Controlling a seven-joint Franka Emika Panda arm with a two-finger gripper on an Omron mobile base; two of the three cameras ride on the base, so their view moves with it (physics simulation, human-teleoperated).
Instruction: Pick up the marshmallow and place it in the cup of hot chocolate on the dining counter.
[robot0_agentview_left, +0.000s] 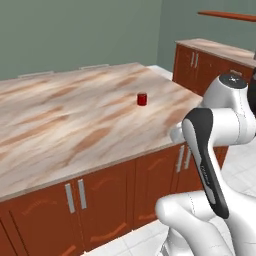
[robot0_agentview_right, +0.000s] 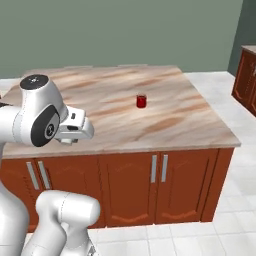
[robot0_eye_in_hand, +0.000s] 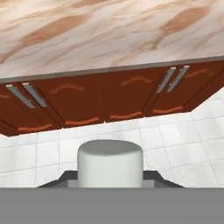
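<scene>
The marshmallow (robot0_eye_in_hand: 110, 161), a stubby white cylinder, sits between the dark fingertips at the bottom of the hand view, and my gripper (robot0_eye_in_hand: 110, 180) is shut on it. In the right base view the hand (robot0_agentview_right: 75, 128) hovers at the near edge of the dining counter (robot0_agentview_right: 170, 117), to the left of and nearer than the cup of hot chocolate (robot0_agentview_right: 141, 101). That small red cup (robot0_agentview_left: 142, 99) stands upright toward the right of the beige marble counter (robot0_agentview_left: 75, 120). The hand looks past the counter edge (robot0_eye_in_hand: 109, 35) at the cabinet fronts below.
Red-brown cabinet doors with silver handles (robot0_eye_in_hand: 173, 78) run under the counter, above a pale tiled floor (robot0_eye_in_hand: 175, 140). More wooden cabinets (robot0_agentview_left: 210, 62) stand at the back right, also seen as cabinets (robot0_agentview_right: 247, 75) at the far right edge. A wall shelf (robot0_agentview_left: 227, 16) hangs above them.
</scene>
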